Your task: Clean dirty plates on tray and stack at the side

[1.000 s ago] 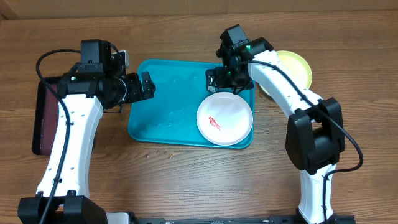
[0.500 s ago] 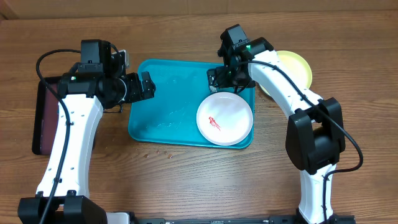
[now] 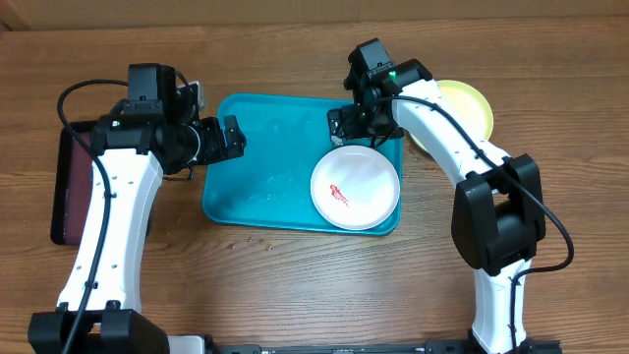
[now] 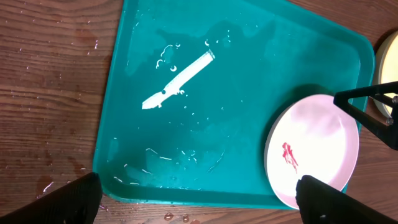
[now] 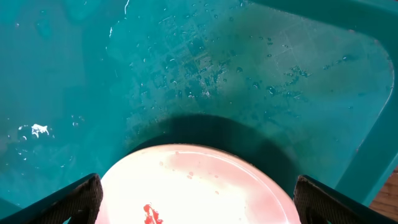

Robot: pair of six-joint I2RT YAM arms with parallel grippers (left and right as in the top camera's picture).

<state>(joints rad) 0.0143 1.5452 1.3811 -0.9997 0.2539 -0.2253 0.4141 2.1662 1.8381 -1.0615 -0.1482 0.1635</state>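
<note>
The teal tray (image 3: 256, 187) lies mid-table, wet with droplets, and also shows in the left wrist view (image 4: 205, 143) and the right wrist view (image 5: 261, 74). A white plate (image 3: 356, 187) with a red smear sits in its right half (image 4: 314, 149) (image 5: 199, 186). A yellow-green plate (image 3: 470, 103) lies on the table right of the tray; the pale blue plate is not visible. My right gripper (image 3: 362, 120) hovers open and empty over the tray's far right corner, just behind the white plate (image 5: 196, 202). My left gripper (image 3: 232, 136) is open and empty at the tray's left edge (image 4: 199, 199).
A dark maroon tray (image 3: 69, 187) lies at the far left under the left arm. Small crumbs and water drops (image 3: 257, 241) dot the wood in front of the teal tray.
</note>
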